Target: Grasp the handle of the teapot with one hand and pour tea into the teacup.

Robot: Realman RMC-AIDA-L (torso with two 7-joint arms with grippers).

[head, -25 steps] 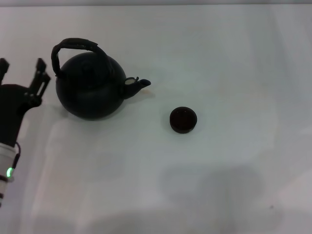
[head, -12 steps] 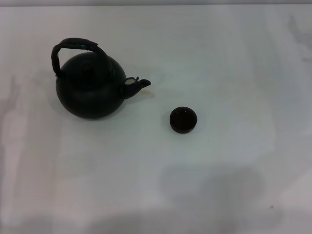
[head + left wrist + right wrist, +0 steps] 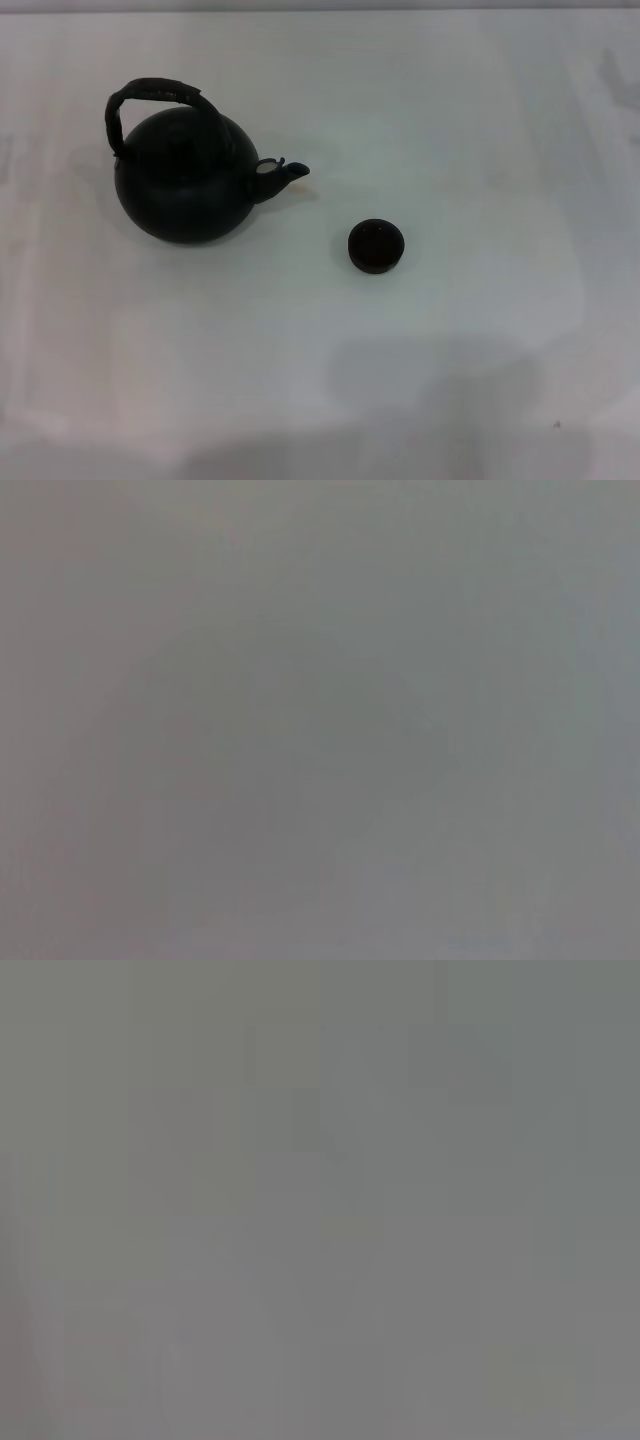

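On the white table (image 3: 450,120) the teapot (image 3: 185,185) stands apart from the teacup (image 3: 376,246) (wrist views: featureless grey, fingers unseen).

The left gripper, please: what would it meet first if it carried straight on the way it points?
That cannot be judged: neither gripper is in view. Only the teapot and the teacup stand apart on the table.

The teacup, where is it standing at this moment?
In the head view the teacup stands alone on the white table, near the middle, to the right of the teapot and a little nearer the robot than its spout.
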